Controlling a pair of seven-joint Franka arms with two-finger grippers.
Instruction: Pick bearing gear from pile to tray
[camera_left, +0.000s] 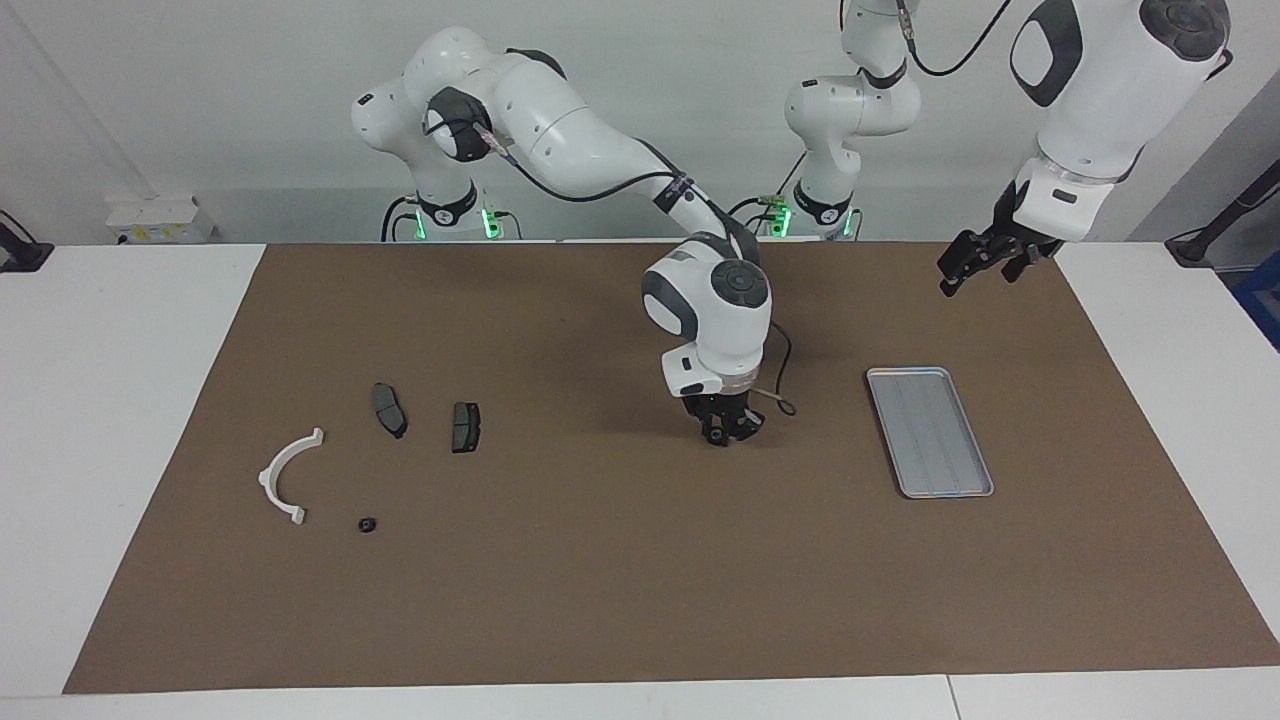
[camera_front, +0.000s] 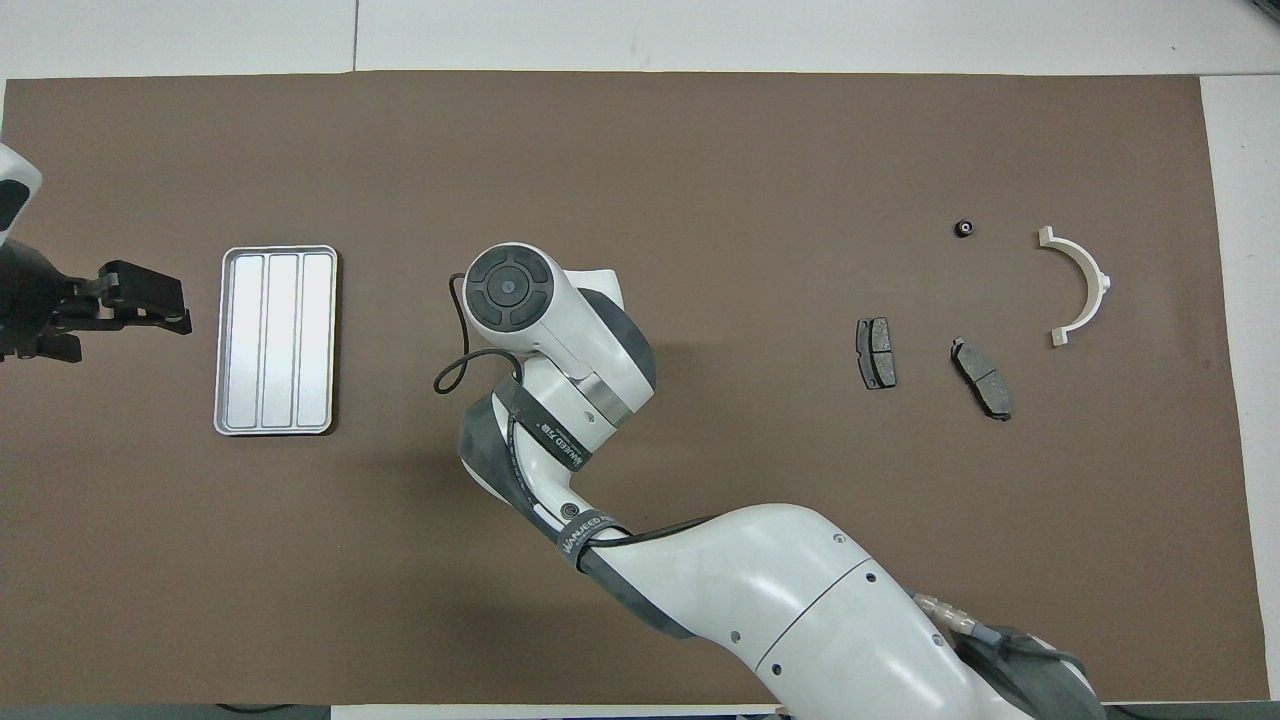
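I see one tiny black gear (camera_left: 367, 524) lying on the brown mat (camera_left: 620, 590), just beside the white half-ring bracket (camera_left: 285, 474) at the right arm's end of the bench. Two grey brake pads (camera_left: 389, 409) sit near the bracket, closer to the robots. The tray (camera_left: 929, 431) lies well apart from the bracket, toward the left arm's end. My right tool (camera_left: 727, 430) hangs over the mat between pads and tray; I cannot tell its grip. My left tool (camera_left: 975, 262) waits raised near the tray, grip unclear.

The right gripper (camera_left: 727, 432) points down over the table's middle; the left gripper (camera_left: 975, 262) waits raised near the table's edge.
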